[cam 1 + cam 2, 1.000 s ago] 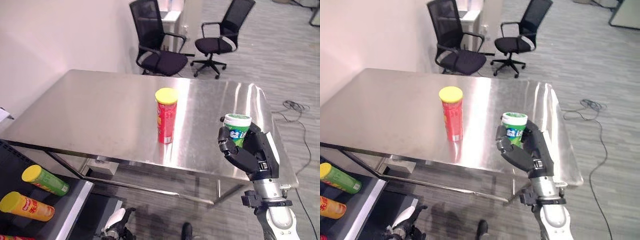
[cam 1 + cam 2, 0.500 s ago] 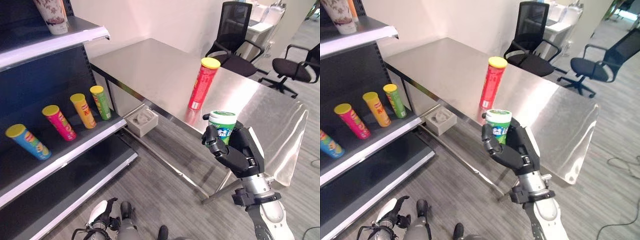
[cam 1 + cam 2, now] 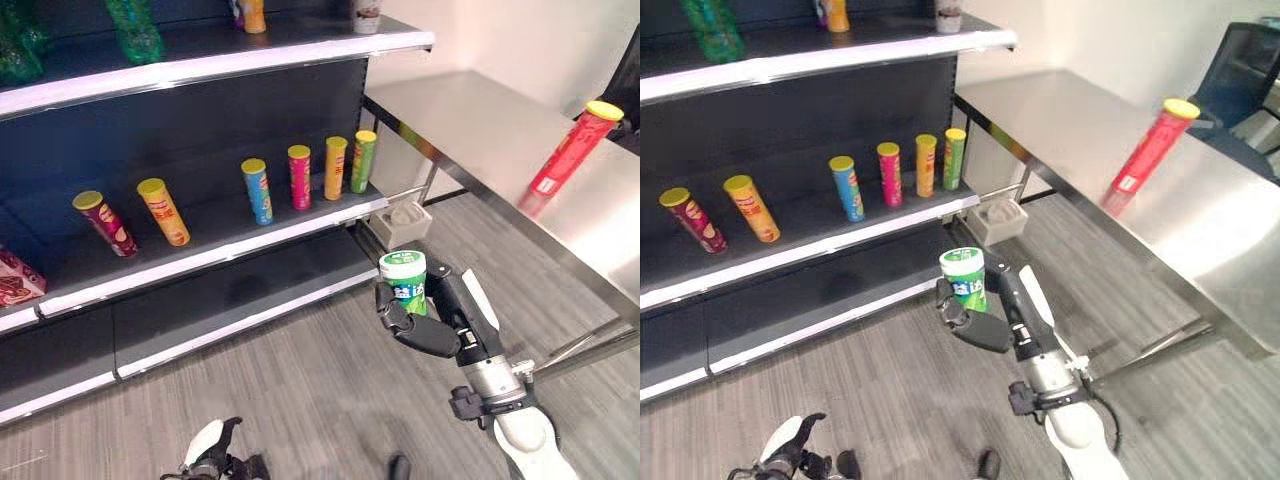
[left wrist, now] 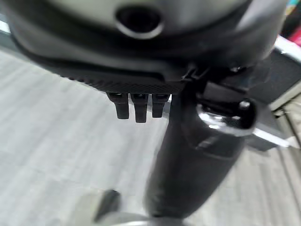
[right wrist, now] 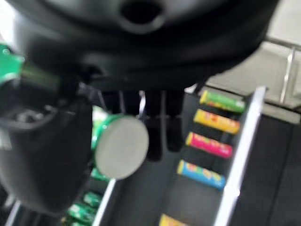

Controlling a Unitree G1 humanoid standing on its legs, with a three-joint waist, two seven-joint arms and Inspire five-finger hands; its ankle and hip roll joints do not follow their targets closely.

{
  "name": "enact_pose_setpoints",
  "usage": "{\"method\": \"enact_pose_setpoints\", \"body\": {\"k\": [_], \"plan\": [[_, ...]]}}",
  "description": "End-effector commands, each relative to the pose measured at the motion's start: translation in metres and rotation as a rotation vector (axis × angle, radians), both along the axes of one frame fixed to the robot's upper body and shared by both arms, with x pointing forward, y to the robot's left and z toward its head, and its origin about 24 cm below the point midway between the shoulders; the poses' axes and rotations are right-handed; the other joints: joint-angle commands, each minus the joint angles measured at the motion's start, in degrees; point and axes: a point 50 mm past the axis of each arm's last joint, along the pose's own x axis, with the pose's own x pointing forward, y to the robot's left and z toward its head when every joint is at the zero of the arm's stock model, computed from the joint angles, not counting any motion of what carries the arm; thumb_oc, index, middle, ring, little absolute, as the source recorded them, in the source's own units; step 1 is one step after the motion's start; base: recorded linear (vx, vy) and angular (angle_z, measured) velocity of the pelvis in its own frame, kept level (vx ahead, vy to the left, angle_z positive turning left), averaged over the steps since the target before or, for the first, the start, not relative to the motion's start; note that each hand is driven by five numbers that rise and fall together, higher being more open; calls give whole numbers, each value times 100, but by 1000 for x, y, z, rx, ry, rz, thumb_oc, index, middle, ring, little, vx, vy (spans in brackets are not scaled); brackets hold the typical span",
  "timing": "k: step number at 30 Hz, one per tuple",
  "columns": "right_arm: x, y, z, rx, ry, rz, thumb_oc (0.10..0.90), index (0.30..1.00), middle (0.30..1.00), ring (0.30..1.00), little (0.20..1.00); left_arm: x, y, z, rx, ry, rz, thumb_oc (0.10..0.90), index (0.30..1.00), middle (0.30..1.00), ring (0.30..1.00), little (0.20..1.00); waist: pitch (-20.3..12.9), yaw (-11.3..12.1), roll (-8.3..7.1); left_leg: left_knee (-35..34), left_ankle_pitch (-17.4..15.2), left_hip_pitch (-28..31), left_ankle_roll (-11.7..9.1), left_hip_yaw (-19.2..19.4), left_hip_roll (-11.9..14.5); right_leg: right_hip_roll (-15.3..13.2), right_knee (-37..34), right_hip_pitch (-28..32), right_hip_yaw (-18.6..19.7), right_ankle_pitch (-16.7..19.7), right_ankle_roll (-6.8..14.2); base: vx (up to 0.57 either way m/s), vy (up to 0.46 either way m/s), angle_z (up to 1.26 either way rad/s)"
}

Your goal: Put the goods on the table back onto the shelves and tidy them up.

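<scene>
My right hand [image 3: 442, 326] is shut on a green tub with a white lid [image 3: 403, 283], held upright over the floor in front of the shelf unit. The tub's round grey base [image 5: 121, 147] shows in the right wrist view, with the fingers [image 5: 155, 123] wrapped behind it. A tall red tube can with a yellow lid [image 3: 566, 158] stands on the steel table [image 3: 470, 125] at the right. Several tube cans [image 3: 300, 177] stand on the middle shelf [image 3: 230, 257]. My left hand [image 3: 207, 452] hangs low near the floor, fingers relaxed.
Green bottles [image 3: 133, 28] stand on the top shelf. Red packets [image 3: 18, 280] lie at the middle shelf's left end. A small grey box [image 3: 408, 214] sits on the floor by the table's leg. A lower shelf [image 3: 200, 335] runs just above the wooden floor.
The camera has swung left toward the shelves, so the table now lies at the right. My right hand still holds the tub, now facing the shelf unit.
</scene>
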Motion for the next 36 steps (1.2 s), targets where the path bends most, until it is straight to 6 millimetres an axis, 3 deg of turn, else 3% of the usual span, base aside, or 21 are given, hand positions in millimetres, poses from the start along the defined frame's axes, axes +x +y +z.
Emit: {"method": "enact_pose_setpoints", "body": {"k": [1, 7, 11, 13, 14, 16, 17, 18, 19, 21, 24, 25, 26, 27, 29, 31, 32, 33, 34, 35, 36], "plan": [[5, 10, 56, 49, -306, 20, 400, 300, 300, 300, 300, 44, -13, 18, -11, -195, -61, 800, 900, 900, 900, 900, 112, -95, 80, -823, 265, 557, -271, -407, 219, -115, -249, 760, -181, 1417, 317, -10, 248, 9], [12, 15, 43, 76, -236, -26, 400, 300, 300, 300, 300, 58, -5, 27, 41, -235, -83, 800, 900, 900, 900, 900, 121, -22, -2, -861, 36, 396, -46, -590, -237, -421, -233, 504, -171, 2016, 317, 2, 161, 7], [10, 15, 35, 107, -188, -17, 400, 300, 300, 300, 300, 57, -4, 26, 43, -224, -76, 800, 900, 900, 900, 900, 81, -24, -38, -861, -42, 393, 3, -609, -344, -485, -227, 446, -157, 2169, 317, 19, 66, -13], [8, 12, 30, 106, -161, -22, 400, 300, 300, 300, 300, 56, -2, 25, 47, -217, -73, 800, 900, 900, 900, 900, 51, -38, -44, -861, -93, 447, 44, -618, -391, -474, -129, 449, -118, 2040, 317, 57, 39, 8], [7, 11, 29, 106, -155, -20, 400, 300, 300, 300, 300, 56, -2, 26, 45, -219, -71, 800, 900, 900, 900, 900, 87, -115, -67, -861, -100, 515, 79, -616, -420, -417, 158, 408, 183, 2014, 317, 4, 39, -3], [6, 7, 30, 121, -155, -8, 400, 300, 300, 300, 300, 58, -1, 27, 42, -225, -71, 800, 900, 900, 900, 900, 212, -254, -26, -861, 31, 593, 166, -495, -369, 134, 579, 168, 1057, 1362, 114, -14, 66, 2], [6, 6, 31, 132, -154, 1, 400, 300, 300, 300, 300, 57, -1, 27, 31, -220, -69, 800, 900, 900, 900, 900, 278, -285, 62, -861, 32, 667, 161, -459, -279, 617, 698, 98, 1457, 809, -3, 37, 35, 14], [6, 5, 32, 142, -159, 10, 400, 300, 300, 300, 300, 56, -1, 26, 24, -212, -65, 800, 900, 900, 900, 900, 340, -282, 88, -861, 34, 707, 151, -430, -243, 920, 670, 111, 1624, 515, -4, 23, -22, 15], [18, -3, 23, 174, -65, 60, 400, 300, 300, 300, 300, 0, 36, 10, 36, -11, 84, 800, 900, 900, 900, 900, 826, 252, -339, 123, -92, -139, 127, -1147, -316, 1585, 37, 405, 1254, 586, -305, -37, 56, 9], [6, -19, 5, 211, 19, -42, 400, 300, 300, 300, 300, -21, 25, -2, 9, 71, 144, 800, 900, 900, 900, 900, 438, -92, -218, -262, -230, 600, 94, -1034, -283, 1607, 10, 395, 1109, 603, -297, 27, 227, 42], [-3, -31, -8, 154, 89, -121, 400, 300, 300, 300, 300, -7, 24, 3, 19, 46, 78, 800, 900, 900, 900, 900, 273, -241, -275, -680, -161, 938, 83, -906, -326, 1610, 52, 479, 1129, 607, -288, 62, 135, 47], [-3, -31, -14, 138, 127, -125, 400, 300, 300, 300, 300, 6, 22, 9, 15, -5, 37, 800, 900, 900, 900, 900, 391, -260, -362, -28, -412, 856, 67, -866, -264, 1587, 150, 569, 1184, 496, -330, 17, 24, -18], [-3, -31, -14, 139, 127, -125, 400, 300, 300, 300, 300, 6, 22, 9, 15, -5, 37, 800, 900, 900, 900, 900, 396, -259, -360, 23, -441, 836, 65, -869, -252, 1592, 153, 570, 1184, 494, -332, -78, -82, -19], [-3, -34, -17, 105, 146, -154, 400, 300, 300, 300, 300, 24, 20, 16, 7, -65, 14, 800, 900, 900, 900, 900, 683, -195, -479, 1636, -276, 31, -112, -1000, 66, 1590, 272, 614, 1206, 455, -519, -108, -111, -17], [-6, -37, -18, 61, 135, -201, 400, 300, 300, 300, 300, 32, 15, 20, 2, -99, 13, 800, 900, 900, 900, 900, 836, -60, -527, 2293, -175, -537, -178, -1316, 229, 1603, 239, 688, 1151, 347, -593, -16, -52, -9], [-6, -38, -21, 52, 142, -244, 400, 300, 300, 300, 300, 34, 11, 18, -7, -102, 32, 800, 900, 900, 900, 900, 771, -79, -523, 1721, -357, -611, -97, -1264, 351, 1515, 163, 771, 1123, 295, -492, 210, 148, 22], [-5, -37, -20, 47, 134, -251, 400, 300, 300, 300, 300, 30, 9, 16, -7, -86, 46, 800, 900, 900, 900, 900, 738, -68, -494, 1304, -166, -536, -101, -1264, 387, 1467, 160, 791, 1110, 256, -469, 416, 338, -22], [-3, -37, -14, 36, 103, -265, 400, 300, 300, 300, 300, 26, 11, 12, -3, -65, 107, 800, 900, 900, 900, 900, 744, 64, -390, 128, 457, -739, -203, -1395, 576, 1408, 174, 849, 1055, 102, -462, 561, 418, -46], [-7, -38, -10, 30, 83, -273, 400, 300, 300, 300, 300, 8, 12, 5, -4, -17, 164, 800, 900, 900, 900, 900, 655, 104, -288, -366, 680, -587, -279, -1392, 660, 1341, 244, 982, 1092, -93, -408, 458, 339, -8], [-8, -38, -10, 30, 84, -274, 400, 300, 300, 300, 300, 8, 12, 4, -4, -16, 164, 800, 900, 900, 900, 900, 652, 106, -286, -371, 682, -584, -280, -1390, 661, 1342, 245, 982, 1094, -94, -409, 649, 446, 4], [-10, -35, -7, 1, 63, -264, 400, 300, 300, 300, 300, -10, 14, -2, 10, 36, 191, 800, 900, 900, 900, 900, 516, 54, -152, -229, 644, -526, -238, -1289, 477, 1102, 363, 1078, 1280, -158, -339, 403, 288, 5]]}}
